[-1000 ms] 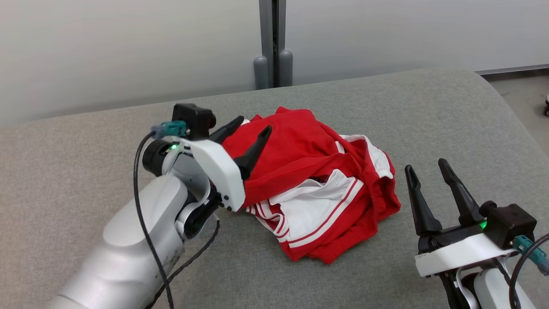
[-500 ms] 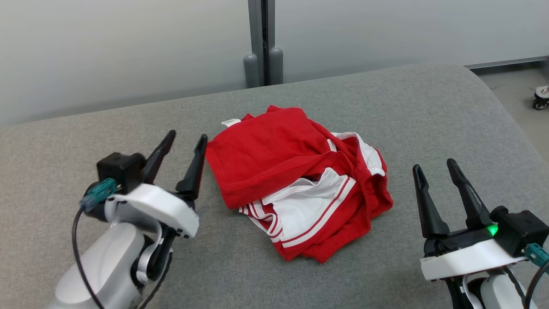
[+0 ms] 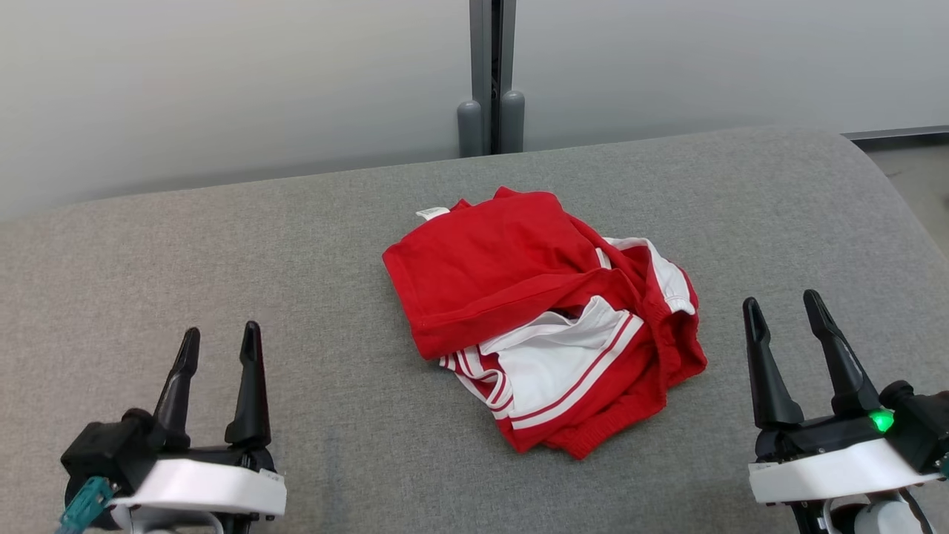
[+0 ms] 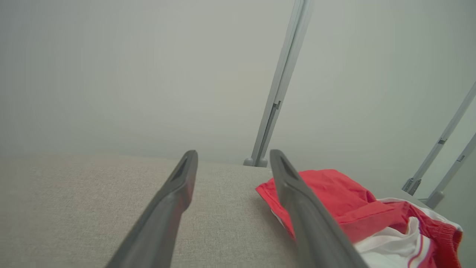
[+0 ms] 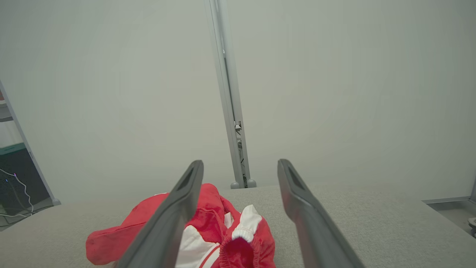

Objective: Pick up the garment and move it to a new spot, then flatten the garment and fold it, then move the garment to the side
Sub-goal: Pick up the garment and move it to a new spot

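Head view: red-and-white shorts (image 3: pixel 519 297) lie crumpled in a loose heap about mid-width of the gray padded surface (image 3: pixel 222 245), slightly toward the far side. Red panel on top at the left, white striped panel showing at the near right, small white tag (image 3: pixel 432 213) at the far-left edge. Left gripper (image 3: pixel 222 328) sits at the near left, fingers pointing away, spread wide, nothing between them, well apart from the shorts. Right gripper (image 3: pixel 780 297) at the near right, same pose, also spread wide and empty, near the right edge of the heap but not touching. Green light (image 3: pixel 881 420) lit on its body. Gray post (image 3: pixel 489 74) stands against the pale wall behind the surface.

Left wrist view: left gripper (image 4: pixel 233 152) fingers wide apart, bare gray surface (image 4: pixel 74 208) between them. Shorts (image 4: pixel 334 193) lie to the right, partly behind the right finger, no contact visible. Post (image 4: pixel 282 82) beyond the far edge.

Right wrist view: right gripper (image 5: pixel 240 162) fingers wide apart, nothing gripped. Shorts (image 5: pixel 253 238) lie low and to the left, partly behind the left finger, with the elastic waistband (image 5: pixel 238 253) facing the camera. Can't tell from this angle whether the finger touches the fabric. Surface (image 5: pixel 372 223) is to the right, post (image 5: pixel 227 74) straight ahead.
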{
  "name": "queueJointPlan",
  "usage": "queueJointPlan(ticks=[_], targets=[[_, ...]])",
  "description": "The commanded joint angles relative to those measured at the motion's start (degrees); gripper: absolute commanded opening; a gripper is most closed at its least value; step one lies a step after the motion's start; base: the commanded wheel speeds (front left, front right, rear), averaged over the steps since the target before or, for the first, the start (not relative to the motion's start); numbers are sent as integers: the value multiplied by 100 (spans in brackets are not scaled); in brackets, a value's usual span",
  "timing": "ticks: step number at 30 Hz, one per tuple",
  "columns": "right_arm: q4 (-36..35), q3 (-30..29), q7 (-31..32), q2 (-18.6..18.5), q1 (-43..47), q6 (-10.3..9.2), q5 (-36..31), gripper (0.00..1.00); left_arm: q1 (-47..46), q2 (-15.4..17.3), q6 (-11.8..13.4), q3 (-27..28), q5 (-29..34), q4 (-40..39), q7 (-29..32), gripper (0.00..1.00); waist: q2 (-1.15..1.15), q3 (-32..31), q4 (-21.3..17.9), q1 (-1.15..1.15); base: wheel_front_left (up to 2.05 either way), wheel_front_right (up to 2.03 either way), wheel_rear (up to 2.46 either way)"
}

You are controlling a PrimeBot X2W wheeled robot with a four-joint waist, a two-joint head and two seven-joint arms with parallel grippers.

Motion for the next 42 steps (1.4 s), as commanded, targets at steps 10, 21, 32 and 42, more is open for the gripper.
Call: queueJointPlan(ticks=[10, 21, 32, 42], targets=[[-77, -41, -2, 40, 227, 13, -36, 100, 593, -858, -716, 1151, 1084, 84, -4, 100, 0, -7, 64, 0, 0, 0, 0], [61, -98, -2, 82, 203, 13, -93, 100, 642, -1235, -1131, 1596, 1703, 244, -4, 100, 0, -61, 36, 0, 0, 0, 0], [118, -19, -2, 54, 205, 13, -96, 100, 634, -1299, -1194, 1648, 1829, 343, -4, 100, 0, -105, 85, 0, 0, 0, 0], [181, 64, -2, 45, 131, 13, -60, 100, 356, -1300, -1423, 1290, 2030, 387, -4, 100, 0, -60, 49, 0, 0, 0, 0]])
